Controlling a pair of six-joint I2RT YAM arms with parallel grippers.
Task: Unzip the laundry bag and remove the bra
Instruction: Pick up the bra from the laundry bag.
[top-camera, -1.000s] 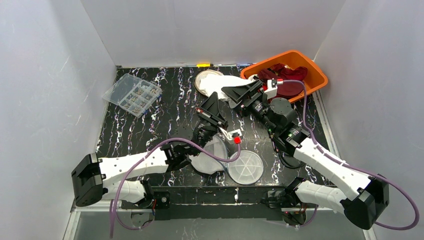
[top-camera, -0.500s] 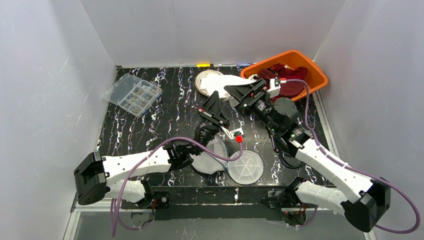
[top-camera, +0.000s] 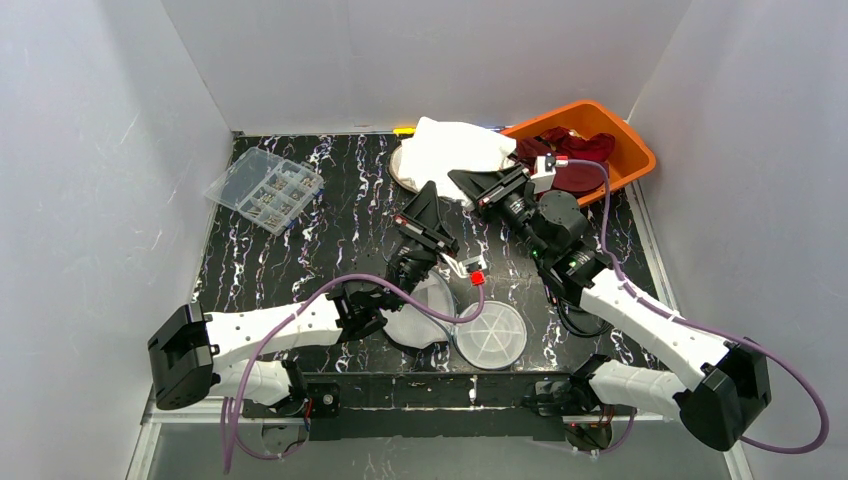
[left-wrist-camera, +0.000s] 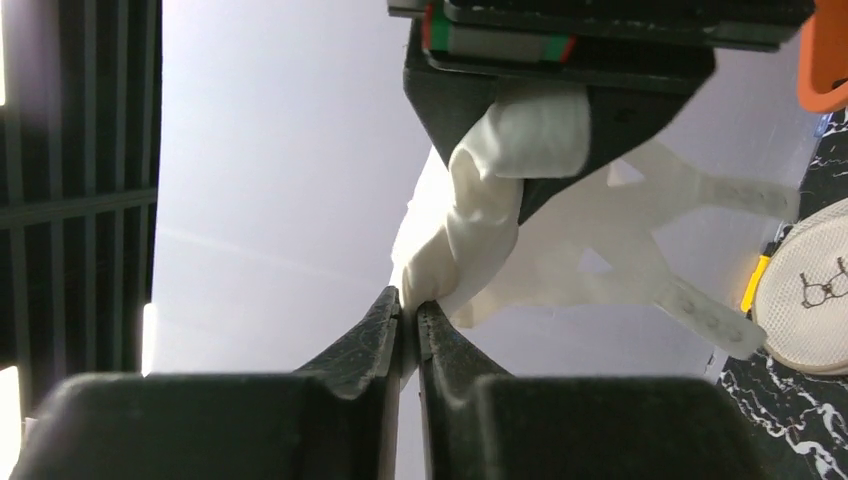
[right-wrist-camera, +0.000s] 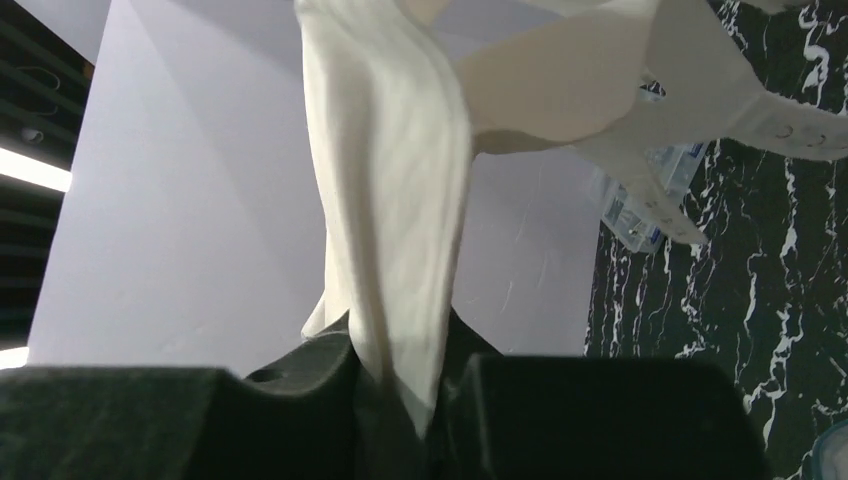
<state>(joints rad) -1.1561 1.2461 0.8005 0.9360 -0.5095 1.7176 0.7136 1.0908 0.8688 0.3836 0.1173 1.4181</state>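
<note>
Wore white shells (top-camera: 265, 332) over black joints (top-camera: 180, 358), trailed purple cables (top-camera: 228, 425) (red tabs (top-camera: 478, 278) near the wrists), ended in black wedge-shaped fingers (left-wrist-camera: 360, 340).

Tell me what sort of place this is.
Probably a robot test booth: plain white walls box in a black marbled table, the left arm and right arm are bolted at its near edge, and an orange bin and clear parts box sit on it.

Top view: the white bra (top-camera: 455, 148) hangs behind the 2 fingertips of the right gripper (top-camera: 462, 180), so we can see them. Left wrist view chops the mesh laundry bag (left-wrist-camera: 810, 290) at the edge. Bits in the clear organizer box (top-camera: 265, 190)? Too small for us.
</note>
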